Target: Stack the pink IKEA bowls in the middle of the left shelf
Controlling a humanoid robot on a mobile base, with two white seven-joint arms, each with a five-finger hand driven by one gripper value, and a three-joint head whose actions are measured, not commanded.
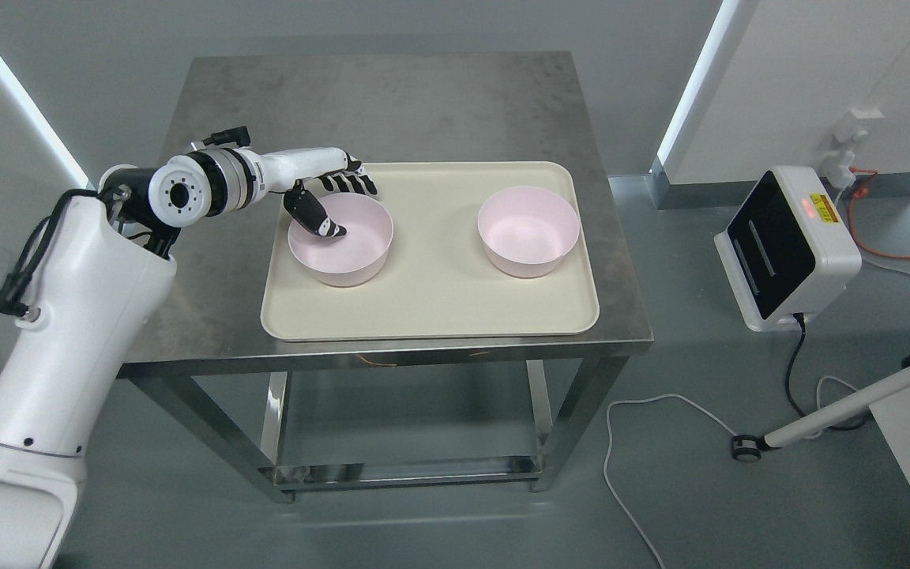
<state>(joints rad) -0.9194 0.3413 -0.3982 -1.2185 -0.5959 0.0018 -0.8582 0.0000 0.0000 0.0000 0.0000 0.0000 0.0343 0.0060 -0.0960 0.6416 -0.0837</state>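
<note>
Two pink bowls stand on a cream tray [431,308] on a steel table. The left bowl [352,253] is near the tray's left side and the right bowl [528,231] sits apart from it, toward the right. My left hand [348,207] reaches in from the left and straddles the back-left rim of the left bowl. Its thumb [317,217] dips inside the bowl, and its fingers [351,183] stretch out just behind the far rim. The fingers look spread rather than clamped, and the bowl rests flat on the tray. My right arm is out of view.
The steel table [392,103] has bare surface behind the tray. To the right, on the floor, are a white box-shaped device [787,249], cables [644,442] and a wheeled stand leg [818,415]. No shelf shows.
</note>
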